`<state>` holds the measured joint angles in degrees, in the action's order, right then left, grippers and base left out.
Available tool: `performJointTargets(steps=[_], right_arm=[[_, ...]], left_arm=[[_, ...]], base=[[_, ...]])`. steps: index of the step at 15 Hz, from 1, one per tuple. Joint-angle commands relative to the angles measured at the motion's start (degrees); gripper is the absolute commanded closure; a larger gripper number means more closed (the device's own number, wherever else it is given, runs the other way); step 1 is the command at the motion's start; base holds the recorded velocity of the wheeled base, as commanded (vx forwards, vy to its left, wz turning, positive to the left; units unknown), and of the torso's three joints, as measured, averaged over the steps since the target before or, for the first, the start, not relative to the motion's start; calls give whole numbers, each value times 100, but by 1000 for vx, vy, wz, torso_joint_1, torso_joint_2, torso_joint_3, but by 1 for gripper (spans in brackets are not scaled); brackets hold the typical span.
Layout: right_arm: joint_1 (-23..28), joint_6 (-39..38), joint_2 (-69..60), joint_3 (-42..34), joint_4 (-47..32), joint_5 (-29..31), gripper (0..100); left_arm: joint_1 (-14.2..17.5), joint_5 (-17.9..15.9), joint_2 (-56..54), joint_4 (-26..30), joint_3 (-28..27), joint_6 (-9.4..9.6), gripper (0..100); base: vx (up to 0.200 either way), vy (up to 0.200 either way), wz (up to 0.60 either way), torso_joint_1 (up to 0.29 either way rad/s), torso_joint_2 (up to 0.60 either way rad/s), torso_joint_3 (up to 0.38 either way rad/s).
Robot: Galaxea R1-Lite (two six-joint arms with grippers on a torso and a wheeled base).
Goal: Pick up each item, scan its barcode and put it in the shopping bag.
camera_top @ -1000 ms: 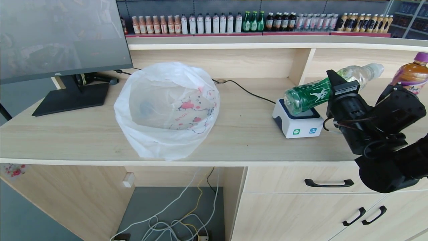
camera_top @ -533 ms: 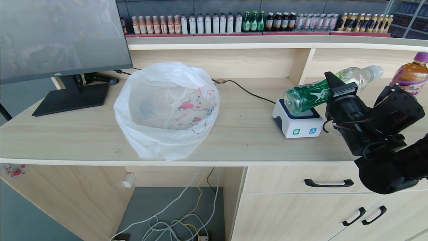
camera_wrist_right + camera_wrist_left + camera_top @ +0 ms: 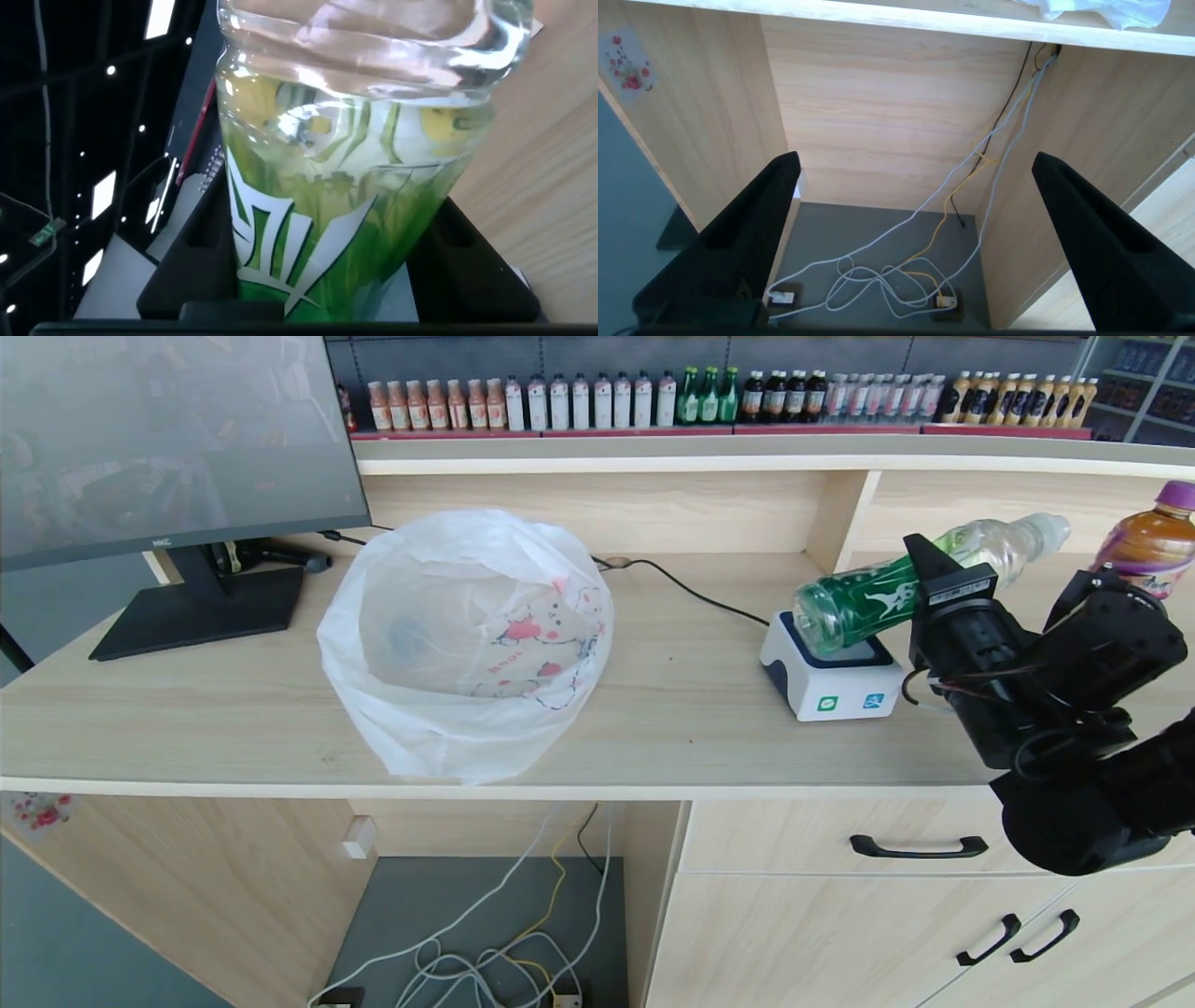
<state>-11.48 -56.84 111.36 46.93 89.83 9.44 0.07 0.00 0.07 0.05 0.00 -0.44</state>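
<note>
A clear bottle with a green label [image 3: 878,593] lies nearly level in my right gripper [image 3: 938,581], which is shut on it at mid-body. Its base hangs just over the white barcode scanner [image 3: 829,677] on the counter. The right wrist view looks along the same bottle [image 3: 355,177], with the fingers on either side of the label. The white shopping bag [image 3: 467,644] stands open at the counter's middle, something pale inside it. Below the counter edge my left gripper [image 3: 915,243] is open, facing the cabinet recess and floor cables.
A monitor [image 3: 177,439] on a black stand occupies the counter's left. A brown drink bottle with a purple cap [image 3: 1153,541] stands at the far right. A black cable [image 3: 681,590] runs to the scanner. A shelf of bottles [image 3: 728,397] lines the back. Drawers sit under the counter.
The right gripper and the bottle held almost still over the scanner. The bag and left gripper are unchanged.
</note>
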Motion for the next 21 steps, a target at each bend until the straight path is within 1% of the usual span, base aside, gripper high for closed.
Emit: performJointTargets(steps=[1, 3, 5, 7, 10, 11, 12, 14, 16, 19, 21], right_arm=[[-29, 103, -123, 105, 17, -12, 100], [-38, 279, -176, 202, 17, -82, 100], [-135, 613, -370, 237, 17, -284, 100], [-328, 894, -616, 237, 17, -355, 100], [-645, 1633, -994, 492, 17, -759, 100], [-689, 1738, -1055, 554, 17, -856, 100], [-864, 2186, -1275, 659, 17, -1313, 100], [-1049, 2687, -1538, 642, 17, -1937, 100], [-1146, 2942, -1609, 650, 17, -2192, 100], [-1137, 3215, -1609, 589, 17, -2200, 100], [-1146, 3637, -1618, 545, 17, -2200, 100]], left_arm=[[1, 0, 1, -5, 0, 0, 0], [1, 0, 1, 4, 0, -9, 0], [1, 0, 1, 4, 0, -9, 0], [1, 0, 1, -5, 0, 0, 0], [1, 0, 1, -5, 0, 0, 0], [1, 0, 1, -5, 0, -9, 0], [-7, 0, 1, -5, 0, 0, 0], [1, 0, 1, -5, 0, 0, 0], [1, 0, 1, -5, 0, 0, 0], [1, 0, 1, -5, 0, 0, 0], [1, 0, 1, -5, 0, 0, 0]], base=[[0, 0, 0, 0, 0, 0], [0, 0, 0, 0, 0, 0], [0, 0, 0, 0, 0, 0], [0, 0, 0, 0, 0, 0], [0, 0, 0, 0, 0, 0], [0, 0, 0, 0, 0, 0], [0, 0, 0, 0, 0, 0], [0, 0, 0, 0, 0, 0], [0, 0, 0, 0, 0, 0], [0, 0, 0, 0, 0, 0], [0, 0, 0, 0, 0, 0]])
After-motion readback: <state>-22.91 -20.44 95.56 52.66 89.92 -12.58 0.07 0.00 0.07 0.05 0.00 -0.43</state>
